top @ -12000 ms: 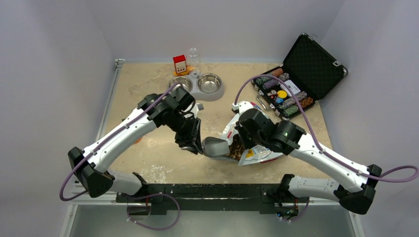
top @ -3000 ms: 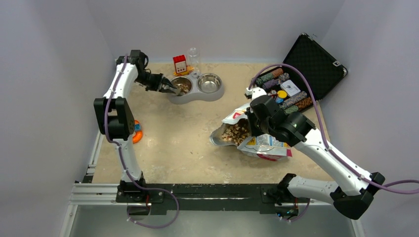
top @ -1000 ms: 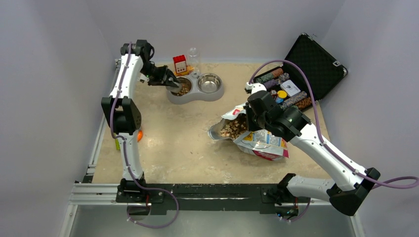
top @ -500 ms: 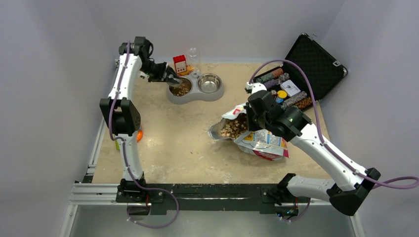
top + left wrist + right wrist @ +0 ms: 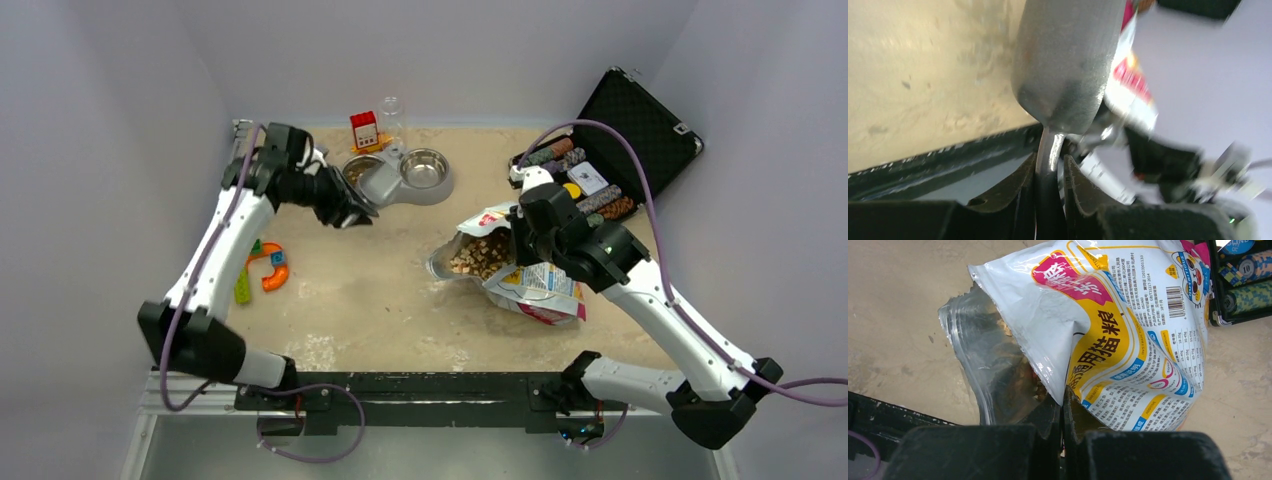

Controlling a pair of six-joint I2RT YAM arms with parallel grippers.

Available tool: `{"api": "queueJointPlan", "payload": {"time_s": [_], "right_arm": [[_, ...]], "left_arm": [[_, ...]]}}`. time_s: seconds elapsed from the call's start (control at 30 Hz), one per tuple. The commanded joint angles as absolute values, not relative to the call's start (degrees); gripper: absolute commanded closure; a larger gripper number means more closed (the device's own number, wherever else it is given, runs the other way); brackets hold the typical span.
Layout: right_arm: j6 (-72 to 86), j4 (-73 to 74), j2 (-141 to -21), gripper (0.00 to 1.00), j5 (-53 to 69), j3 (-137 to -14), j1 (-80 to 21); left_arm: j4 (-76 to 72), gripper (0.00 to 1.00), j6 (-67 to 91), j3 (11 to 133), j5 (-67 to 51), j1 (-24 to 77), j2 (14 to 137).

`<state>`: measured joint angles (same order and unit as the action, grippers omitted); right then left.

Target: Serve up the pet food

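Observation:
My left gripper (image 5: pixel 347 211) is shut on the handle (image 5: pixel 1048 152) of the metal scoop (image 5: pixel 378 185). It holds the scoop above the table, just in front of the double steel bowl (image 5: pixel 432 186). In the left wrist view the scoop's bowl (image 5: pixel 1068 55) shows its underside; I cannot see inside it. Brown kibble lies in the left bowl (image 5: pixel 354 169), partly hidden by the scoop. My right gripper (image 5: pixel 521 236) is shut on the upper lip of the white-and-yellow bag (image 5: pixel 535 287) and holds its mouth open. Kibble (image 5: pixel 474 256) shows in the mouth. The bag (image 5: pixel 1128 335) fills the right wrist view.
An open black case of poker chips (image 5: pixel 590 170) stands at the back right. A small red box (image 5: pixel 364 130) and a clear bottle (image 5: pixel 392 113) stand behind the bowls. Orange and green toy pieces (image 5: pixel 262 270) lie near the left edge.
My left arm has swung back from over the left bowl toward the table's middle, carrying the scoop. Kibble now lies in the left bowl. My right gripper keeps hold of the bag.

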<state>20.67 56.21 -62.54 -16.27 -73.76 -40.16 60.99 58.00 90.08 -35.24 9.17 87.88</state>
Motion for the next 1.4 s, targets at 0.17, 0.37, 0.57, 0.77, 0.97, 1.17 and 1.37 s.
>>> {"api": "queueJointPlan", "payload": {"time_s": [0.17,0.37,0.57,0.77,0.97,1.17,1.37], "right_arm": [[15.78,50.64,-58.30,1.00,-12.77,-73.76,-39.53],[15.54,48.98,-56.54,1.00,-7.18,-71.87,-39.65],[15.84,47.44,-55.85,1.00,-2.72,-69.26,-43.22],[21.29,46.95,-55.90,1.00,-6.09,-69.43,-47.90],[23.79,46.27,-56.51,1.00,-8.05,-70.69,-48.69],[22.71,47.36,-56.92,1.00,-7.66,-71.88,-48.78],[22.05,48.42,-54.33,1.00,-8.04,-70.04,-48.87]], "left_arm": [[42.09,1.00,47.58,58.76,-42.47,25.49,56.43],[43.94,1.00,48.73,55.14,-41.18,33.24,49.44],[52.66,1.00,46.20,61.73,-34.20,39.45,56.04],[51.00,1.00,46.54,65.20,-35.06,43.05,62.06],[55.41,1.00,44.88,64.21,-33.20,46.06,64.74],[55.01,1.00,45.73,65.54,-32.06,46.40,71.18],[63.46,1.00,45.31,82.36,-28.13,46.59,86.83]]}}
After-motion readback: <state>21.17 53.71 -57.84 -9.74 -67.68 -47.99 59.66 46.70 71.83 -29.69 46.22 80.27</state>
